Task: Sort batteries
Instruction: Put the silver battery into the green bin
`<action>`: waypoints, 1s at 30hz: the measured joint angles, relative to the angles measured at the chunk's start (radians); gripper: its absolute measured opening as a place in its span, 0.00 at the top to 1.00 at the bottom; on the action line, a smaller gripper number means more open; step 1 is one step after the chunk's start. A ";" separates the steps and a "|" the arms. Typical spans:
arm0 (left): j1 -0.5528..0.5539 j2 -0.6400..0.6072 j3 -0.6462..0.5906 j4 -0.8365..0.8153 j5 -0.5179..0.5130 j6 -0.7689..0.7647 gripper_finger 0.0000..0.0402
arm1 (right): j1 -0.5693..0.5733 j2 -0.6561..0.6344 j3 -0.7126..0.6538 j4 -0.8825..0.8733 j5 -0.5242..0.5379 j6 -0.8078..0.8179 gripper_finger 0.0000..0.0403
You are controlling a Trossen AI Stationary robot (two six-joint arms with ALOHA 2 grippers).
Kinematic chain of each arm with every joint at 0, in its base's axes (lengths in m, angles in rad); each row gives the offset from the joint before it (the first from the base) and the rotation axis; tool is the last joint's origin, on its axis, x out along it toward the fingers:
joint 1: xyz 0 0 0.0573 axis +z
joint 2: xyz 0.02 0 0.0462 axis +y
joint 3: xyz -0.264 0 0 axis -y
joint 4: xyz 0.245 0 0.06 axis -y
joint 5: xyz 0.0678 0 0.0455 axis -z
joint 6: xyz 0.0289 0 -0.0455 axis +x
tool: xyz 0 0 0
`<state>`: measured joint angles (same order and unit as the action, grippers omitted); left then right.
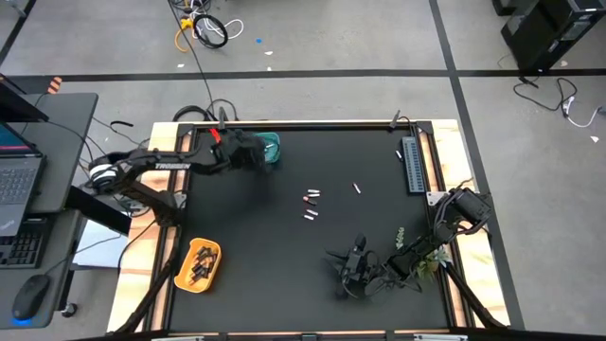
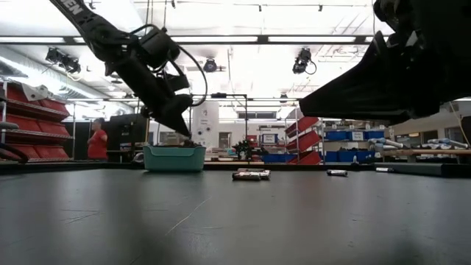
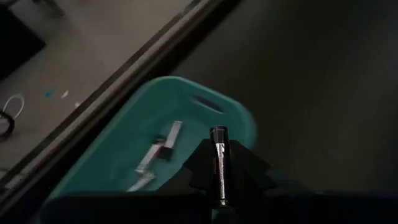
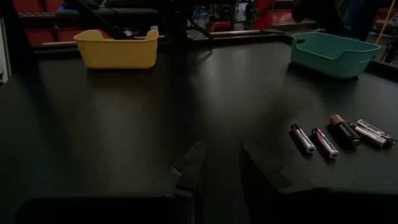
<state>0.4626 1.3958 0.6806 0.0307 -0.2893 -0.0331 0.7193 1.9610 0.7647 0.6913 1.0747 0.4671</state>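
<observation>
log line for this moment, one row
left gripper: shut on battery, over teal bin | right gripper: open, empty, near table edge | loose batteries: mid-table | yellow bin: holds batteries

- Teal bin (image 4: 334,53)
- Yellow bin (image 4: 117,51)
- Black table (image 1: 284,246)
- Silver-and-dark batteries (image 4: 339,135)
- Grey ribbed strip (image 1: 413,163)
- Dark left gripper (image 3: 219,180) held a silver battery (image 3: 219,163)

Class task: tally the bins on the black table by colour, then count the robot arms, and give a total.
Teal bin: 1
Yellow bin: 1
Robot arms: 2, the left arm and the right arm
Total: 4
</observation>
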 joint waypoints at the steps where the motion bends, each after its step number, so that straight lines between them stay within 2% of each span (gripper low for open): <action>1: 0.023 0.002 0.007 -0.004 0.008 0.000 0.90 | 0.000 0.000 0.000 -0.002 -0.001 0.000 0.79; 10: 0.183 0.019 0.035 -0.007 0.078 0.002 0.90 | -0.006 0.000 0.000 -0.005 -0.003 -0.007 0.79; 16: 0.219 0.144 0.035 0.003 0.075 0.000 0.90 | -0.010 0.001 0.000 -0.003 -0.003 -0.007 0.79; 18: 0.219 0.167 0.041 -0.001 0.050 0.000 0.84 | -0.010 0.001 0.000 0.004 -0.003 -0.007 0.79; 24: 0.211 0.166 0.084 -0.026 0.067 0.028 0.52 | -0.008 0.001 0.000 0.019 -0.004 -0.018 0.79; 27: 0.194 0.157 0.127 -0.071 0.071 0.046 0.45 | -0.008 0.001 0.000 0.018 -0.004 -0.018 0.79; 30: 0.158 0.152 0.154 -0.082 0.098 0.064 0.45 | -0.008 0.001 0.000 0.018 -0.004 -0.018 0.79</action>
<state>0.6209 1.5473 0.8350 -0.0517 -0.1912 0.0306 0.7111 1.9617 0.7647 0.7094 1.0710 0.4492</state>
